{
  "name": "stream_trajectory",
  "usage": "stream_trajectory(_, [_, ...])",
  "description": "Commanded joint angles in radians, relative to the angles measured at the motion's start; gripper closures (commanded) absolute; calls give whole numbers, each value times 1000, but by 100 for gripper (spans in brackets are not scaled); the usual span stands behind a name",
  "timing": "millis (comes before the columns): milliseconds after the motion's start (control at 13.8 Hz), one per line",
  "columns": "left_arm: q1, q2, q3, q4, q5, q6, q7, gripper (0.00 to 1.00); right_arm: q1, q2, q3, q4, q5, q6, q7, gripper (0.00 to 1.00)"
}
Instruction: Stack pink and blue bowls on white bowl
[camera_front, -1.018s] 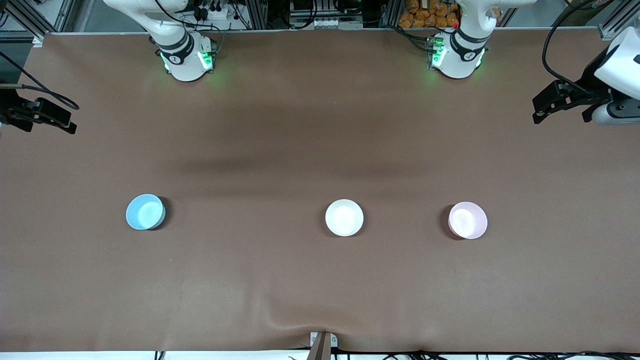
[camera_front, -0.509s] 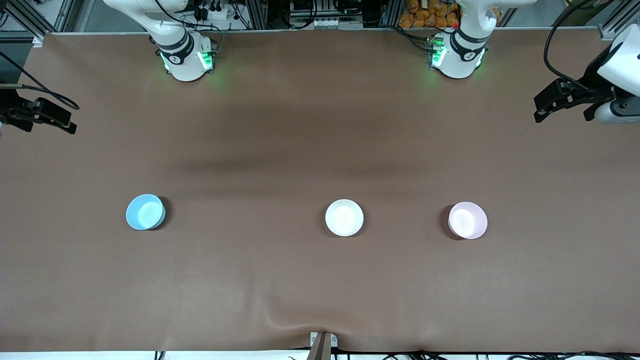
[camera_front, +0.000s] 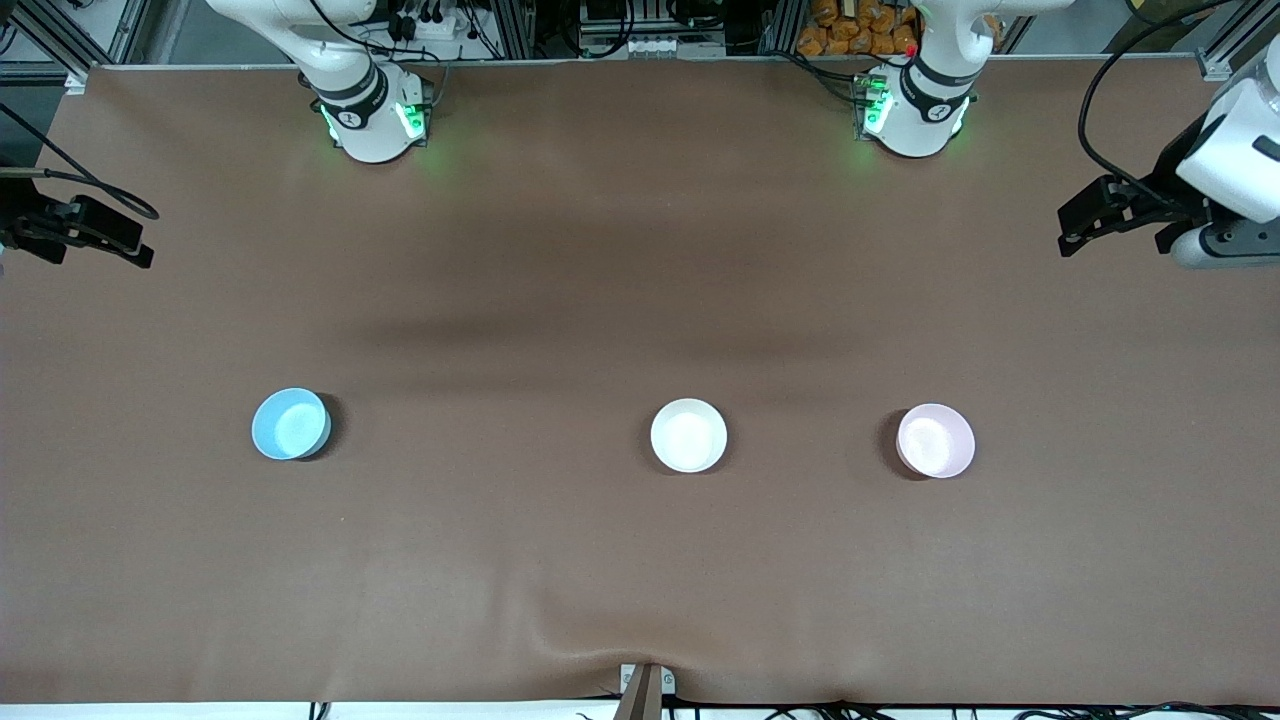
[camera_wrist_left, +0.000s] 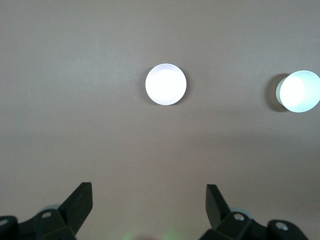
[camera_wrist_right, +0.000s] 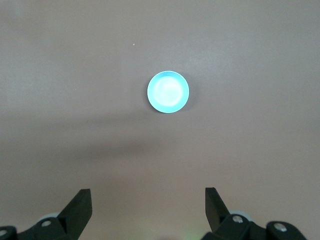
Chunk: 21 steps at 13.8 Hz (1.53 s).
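From the front view, three small round plain plastic bowls are sitting in a row on the brown-covered counter (camera_front: 600, 250), each upright and well apart from the others. Taking the plain white bowl (camera_front: 688, 435) as the landmark, the pale pink bowl (camera_front: 935, 441) is lying toward the left arm's end of the counter from it, and the light sky blue bowl (camera_front: 290, 424) is lying toward the right arm's end, farther from the white bowl than the pink one is. Nothing is resting inside the white bowl. The left gripper (camera_front: 1075, 228) is hanging over the counter's edge at the left arm's end, well away from the white bowl; its fingers are standing wide and holding nothing. The right gripper (camera_front: 135, 245) is waiting over the counter's edge at the right arm's end, also empty.

In the left wrist view, the left gripper (camera_wrist_left: 149, 200) is looking down with its two dark fingers (camera_wrist_left: 80, 202) spread wide over bare counter. The pink bowl (camera_wrist_left: 166, 84) and another bowl (camera_wrist_left: 299, 91) are showing as bright discs.

In the right wrist view, the right gripper (camera_wrist_right: 148, 202) is hovering with its fingers (camera_wrist_right: 79, 204) wide apart, and the blue bowl (camera_wrist_right: 168, 92) is sitting alone on the counter.
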Motion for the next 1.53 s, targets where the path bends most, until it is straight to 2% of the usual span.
stream_trajectory(0, [4,4,4,6,-24,-9,15,0,3,-1,2,5,-13,-4,12,0])
stream_trajectory(800, [9,30,13,12,-11,19,11,0,3,-1,4,5,-13,-5,12,0])
stream_trajectory(1164, [49,39,13,1,-15,109,19,0,3,0,2,5,-13,-5,12,0])
stream_trajectory(1309, [49,94,13,2,-21,181,19,0,3,0,4,5,-13,-5,12,0])
stream_trajectory(1455, [38,186,7,-29,-19,322,23,0,3,0,4,5,-13,-5,12,0])
